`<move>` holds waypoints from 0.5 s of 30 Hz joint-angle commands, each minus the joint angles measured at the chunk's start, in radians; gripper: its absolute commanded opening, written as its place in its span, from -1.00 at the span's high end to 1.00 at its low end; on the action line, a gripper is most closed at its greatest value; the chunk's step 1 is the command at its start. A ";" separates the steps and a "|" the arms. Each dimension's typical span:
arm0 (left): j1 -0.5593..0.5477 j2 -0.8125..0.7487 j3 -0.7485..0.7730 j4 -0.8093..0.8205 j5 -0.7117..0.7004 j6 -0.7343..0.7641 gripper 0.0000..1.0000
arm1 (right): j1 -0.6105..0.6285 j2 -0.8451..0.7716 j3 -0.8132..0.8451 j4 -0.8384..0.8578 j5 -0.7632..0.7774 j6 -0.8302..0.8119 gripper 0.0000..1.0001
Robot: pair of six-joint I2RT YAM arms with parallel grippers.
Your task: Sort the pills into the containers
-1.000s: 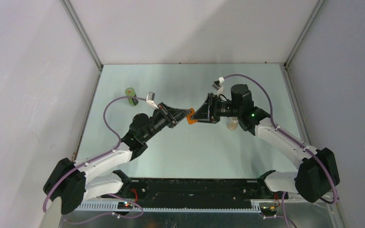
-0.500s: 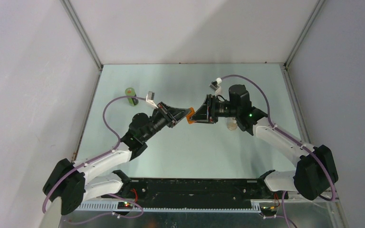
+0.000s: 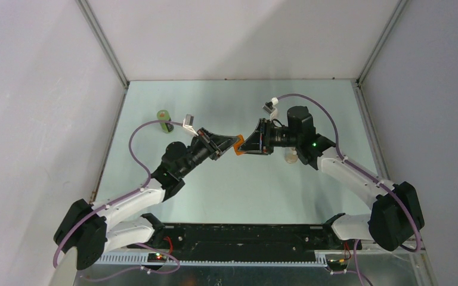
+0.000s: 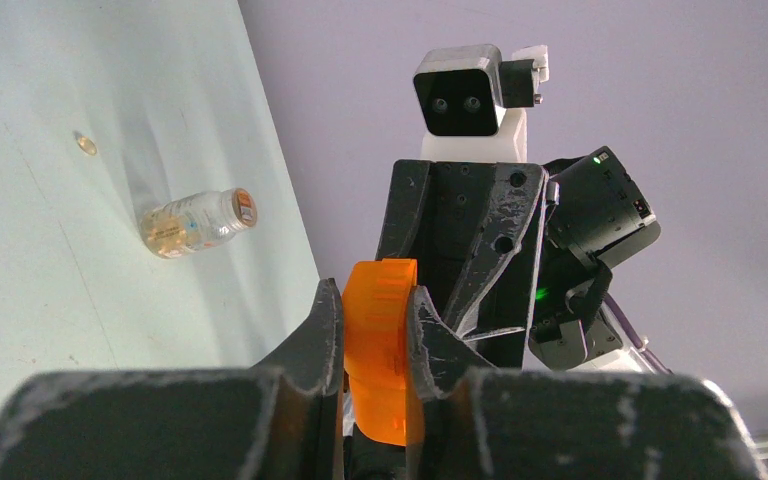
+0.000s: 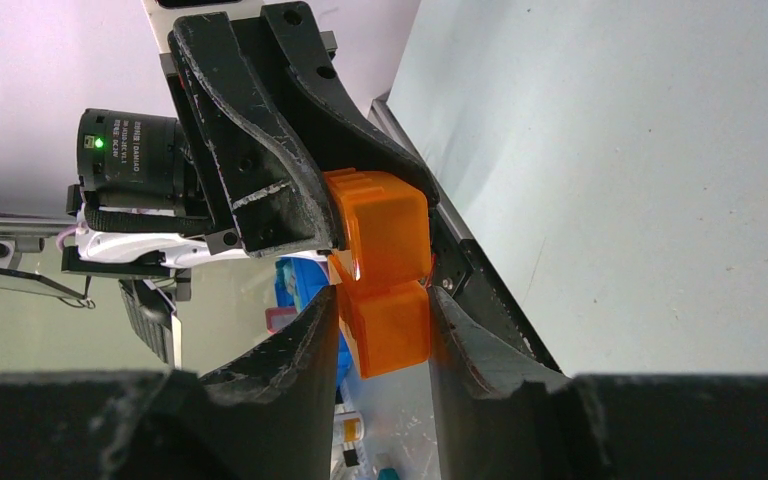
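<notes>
Both arms meet in the middle of the top view, and they hide nearly all of the orange box (image 3: 238, 147). Only a sliver of orange shows between the left gripper (image 3: 233, 143) and the right gripper (image 3: 244, 146), over the pale green table (image 3: 214, 196).

The green bottle (image 3: 164, 120) stands upright toward the upper left of the table, well apart from the action. The clear vial (image 3: 290, 157) peeks out from under the right arm's wrist.

The wrist cams show a lot more. In the left wrist view, the left gripper (image 4: 375, 300) is clamped tight on the orange box (image 4: 380, 350), fingers pressed on both sides. The clear vial (image 4: 198, 222) turns out to be standing upright at centre left, orange cap pointing right in this sideways view. Its label print is too small to read. A tiny round tan thing (image 4: 86, 145) lies beyond it, too small to identify.

In the right wrist view, the right gripper (image 5: 380, 300) is closed on the lower lobe of the orange box (image 5: 385, 270), and the left gripper (image 5: 290, 150) holds the upper one. A motor (image 5: 130, 150) at the left has a green light and white print, not clearly legible.
</notes>
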State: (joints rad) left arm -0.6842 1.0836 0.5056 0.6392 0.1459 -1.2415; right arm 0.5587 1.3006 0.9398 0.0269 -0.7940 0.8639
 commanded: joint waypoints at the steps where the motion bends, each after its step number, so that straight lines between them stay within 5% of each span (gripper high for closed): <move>1: 0.002 -0.022 0.044 0.015 0.012 0.001 1.00 | 0.008 0.004 -0.004 0.003 0.014 -0.022 1.00; 5: 0.002 -0.024 0.042 0.022 0.015 -0.005 1.00 | 0.009 0.001 -0.005 0.002 0.010 -0.016 1.00; 8: 0.002 -0.026 0.037 0.034 0.014 -0.015 1.00 | 0.009 -0.002 -0.021 0.080 -0.009 0.027 0.24; 10: 0.002 -0.027 0.033 0.041 0.012 -0.022 1.00 | 0.014 -0.009 -0.028 0.115 -0.016 0.058 0.03; 15: 0.003 -0.027 0.023 0.057 0.006 -0.042 1.00 | 0.021 -0.009 -0.048 0.193 -0.022 0.122 0.08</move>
State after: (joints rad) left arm -0.6842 1.0805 0.5053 0.6434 0.1455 -1.2594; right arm 0.5724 1.3006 0.9077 0.0990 -0.7956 0.9237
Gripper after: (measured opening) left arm 0.180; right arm 0.483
